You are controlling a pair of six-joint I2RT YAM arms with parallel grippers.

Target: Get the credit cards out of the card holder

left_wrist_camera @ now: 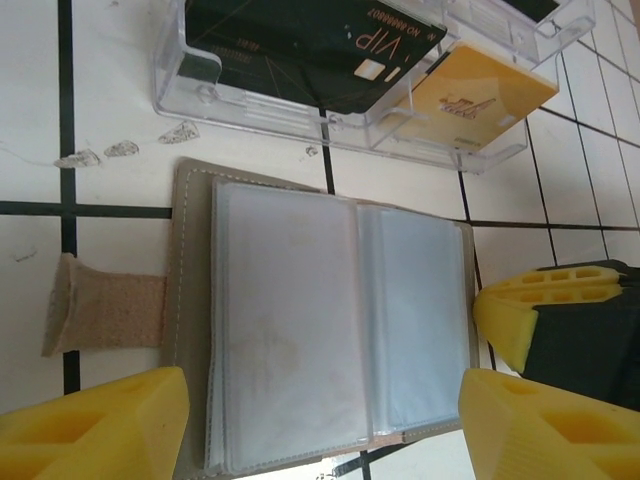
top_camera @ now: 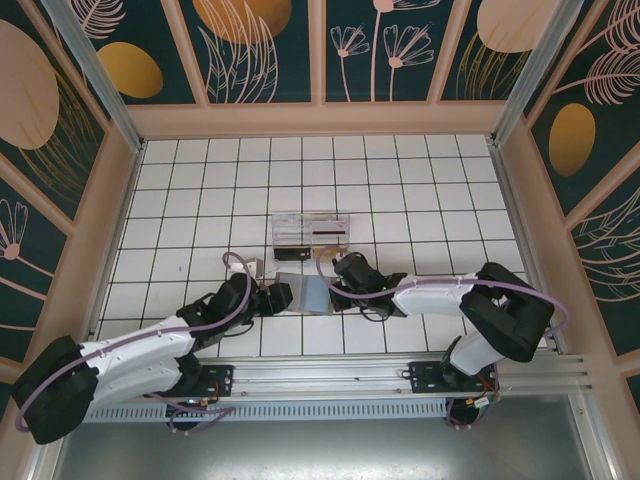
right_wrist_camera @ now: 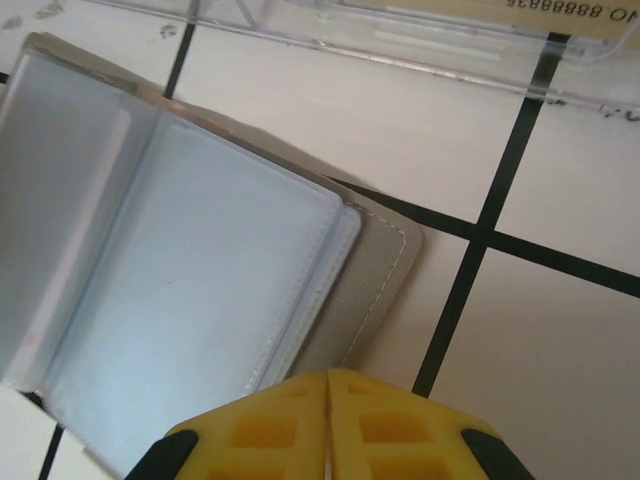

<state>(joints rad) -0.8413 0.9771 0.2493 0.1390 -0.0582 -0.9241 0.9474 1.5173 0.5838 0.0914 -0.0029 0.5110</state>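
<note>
On white-tiled table (top_camera: 200,180) between floral walls (top_camera: 265,50), left claw (left_wrist_camera: 322,415) gapes over card holder (left_wrist_camera: 300,300); right claw (right_wrist_camera: 328,400) closed.

The card holder (left_wrist_camera: 310,330) lies open and flat on the white tiles (left_wrist_camera: 110,60), filling the lower middle of the left wrist view. It has a grey stitched cover, pale bluish clear sleeves that look empty, and a tan tab (left_wrist_camera: 100,310) sticking out to the left. From above it sits at mid-frame (top_camera: 303,293). Two credit cards rest in a clear tray (left_wrist_camera: 260,105) just above it, apart from it: a black card (left_wrist_camera: 300,45) marked VIP, and an orange card (left_wrist_camera: 485,95) at the upper right, tilted.
</note>
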